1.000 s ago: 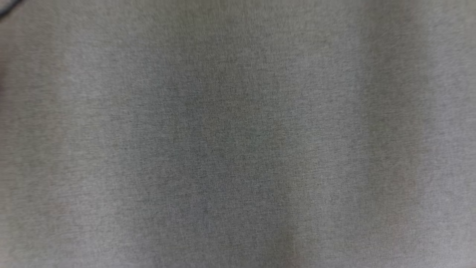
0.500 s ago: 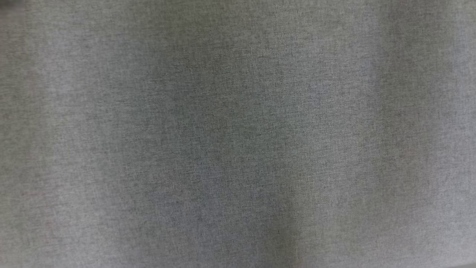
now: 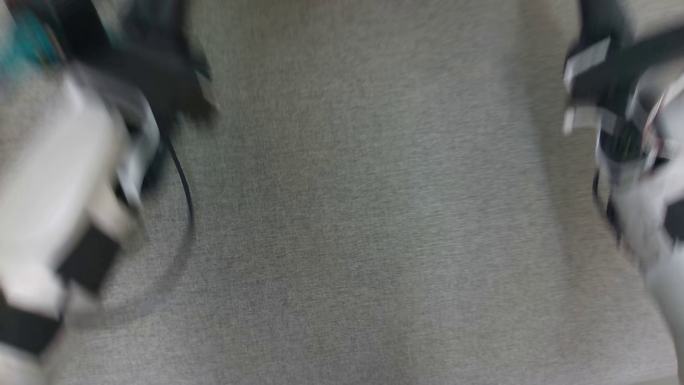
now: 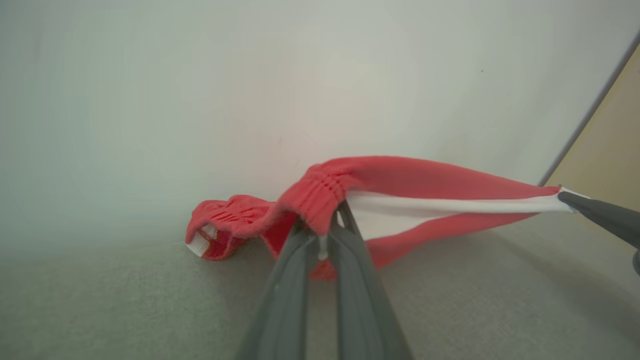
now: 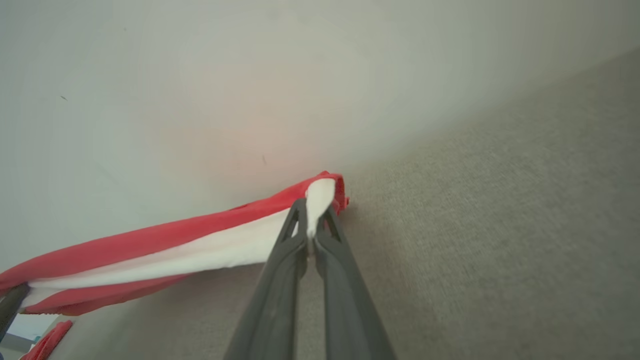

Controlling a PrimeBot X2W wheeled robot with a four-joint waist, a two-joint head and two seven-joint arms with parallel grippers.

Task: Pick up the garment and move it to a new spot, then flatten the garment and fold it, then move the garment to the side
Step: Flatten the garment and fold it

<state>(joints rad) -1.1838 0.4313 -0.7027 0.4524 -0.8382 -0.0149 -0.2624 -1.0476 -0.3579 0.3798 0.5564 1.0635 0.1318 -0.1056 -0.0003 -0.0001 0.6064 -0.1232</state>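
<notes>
The garment (image 4: 400, 175) is red with a white band, and it hangs stretched between my two grippers just above the grey surface. My left gripper (image 4: 324, 237) is shut on its ribbed red part. The garment's bunched end (image 4: 220, 232) hangs above the surface by the wall. My right gripper (image 5: 312, 227) is shut on the white edge of the garment (image 5: 200, 250). In the left wrist view the right gripper's fingers (image 4: 600, 215) pinch that far corner. In the head view both pale forearms, left (image 3: 69, 187) and right (image 3: 641, 176), are blurred.
A grey woven surface (image 3: 363, 214) lies between the arms. A white wall (image 4: 250, 75) rises right behind the garment, with a tan panel (image 4: 610, 150) beside it. A black cable (image 3: 184, 182) loops from the left arm. Something teal (image 3: 26, 43) sits at the far left.
My arms have come down: earlier the head camera saw only grey fabric up close, and now both arms show at its sides, blurred by motion.
</notes>
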